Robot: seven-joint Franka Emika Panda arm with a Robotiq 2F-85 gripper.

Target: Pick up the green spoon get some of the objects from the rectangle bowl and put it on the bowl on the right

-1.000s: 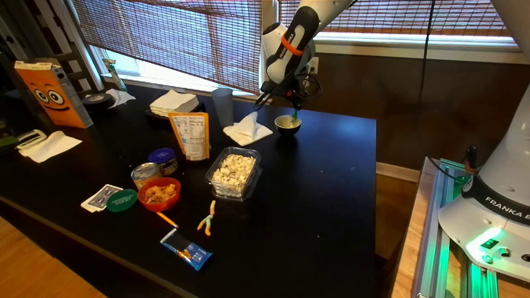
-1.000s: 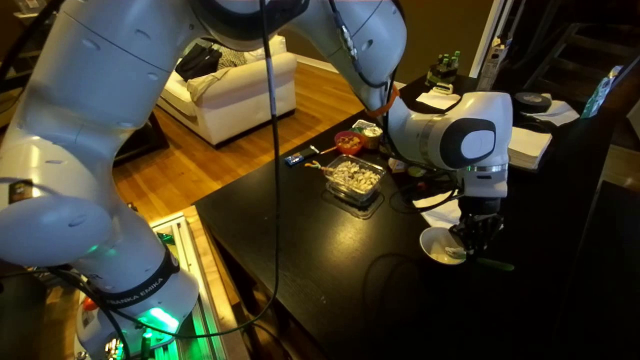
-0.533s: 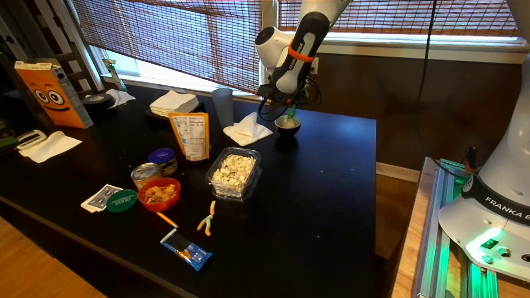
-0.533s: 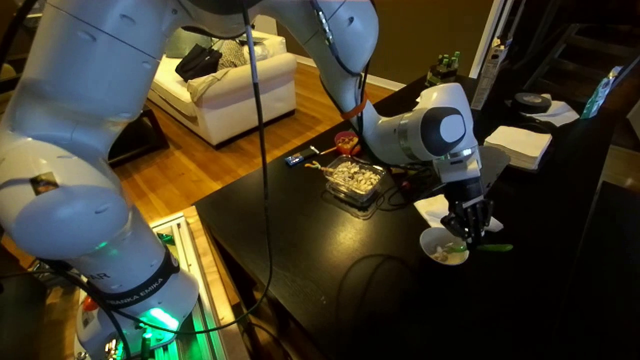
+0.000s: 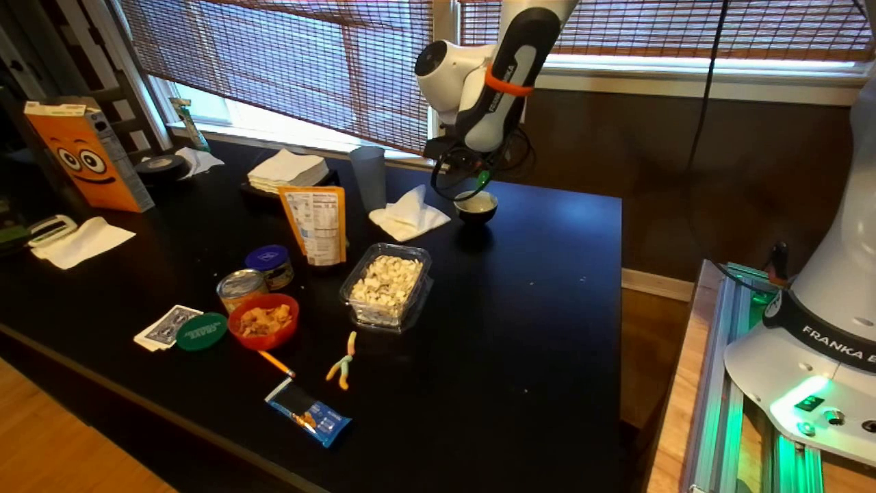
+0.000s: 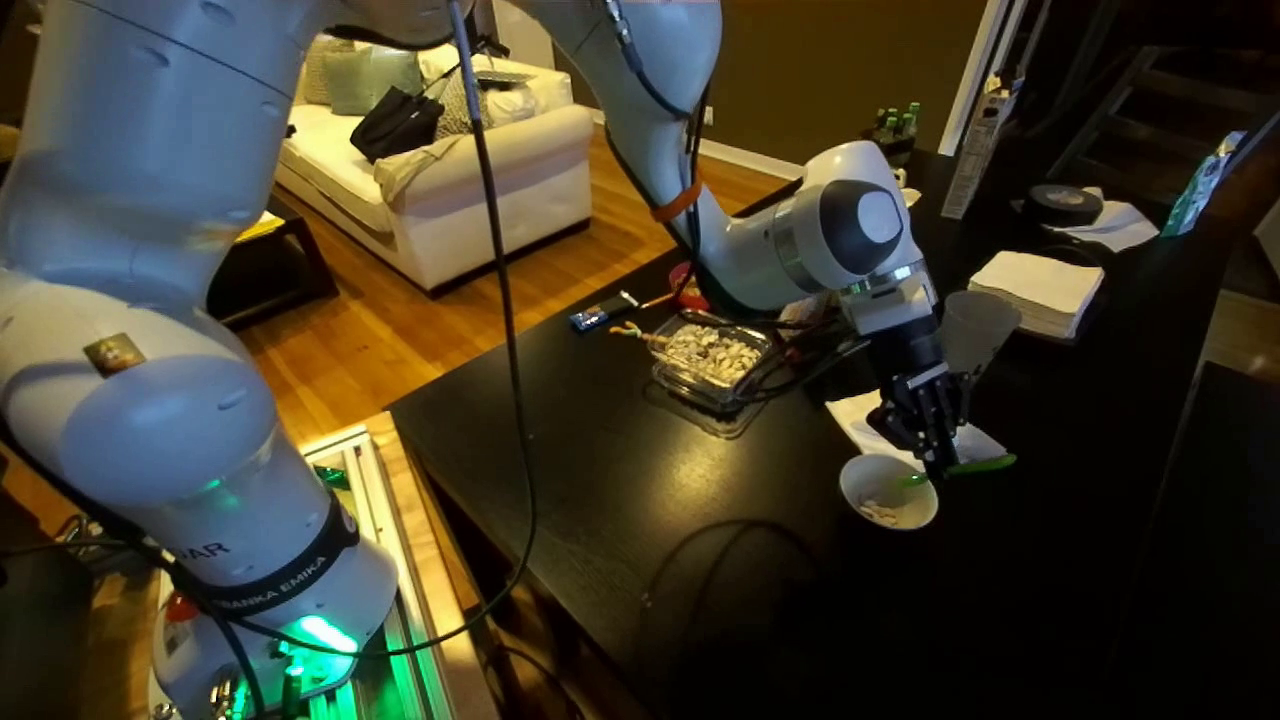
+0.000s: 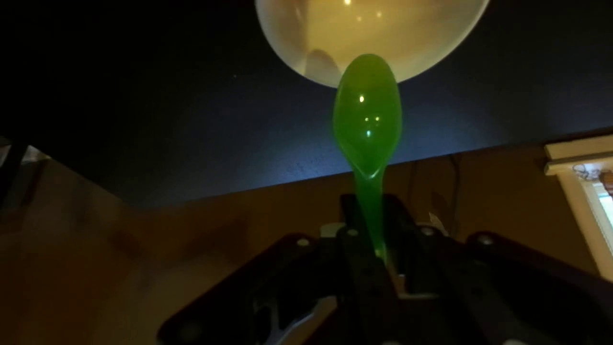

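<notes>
In an exterior view, centre of the frame: clear rectangular plastic tub point(image 5: 416, 287), heaped with small pale beige-yellow pieces point(image 5: 387, 279); upper centre: small round dark bowl point(image 5: 477, 218), pale inside. In an exterior view, right of centre: clenched in a black gripper point(image 6: 936, 468), bright green plastic spoon point(image 6: 985, 464); below, a few pieces in the bowl. In the wrist view, upper centre: spoon in front of the bowl's rim.

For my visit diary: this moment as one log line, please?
Hand: closed on green spoon | Spoon: looks empty, tip near round bowl | Bowl: pale pieces inside | Rectangular tub: many more
</notes>
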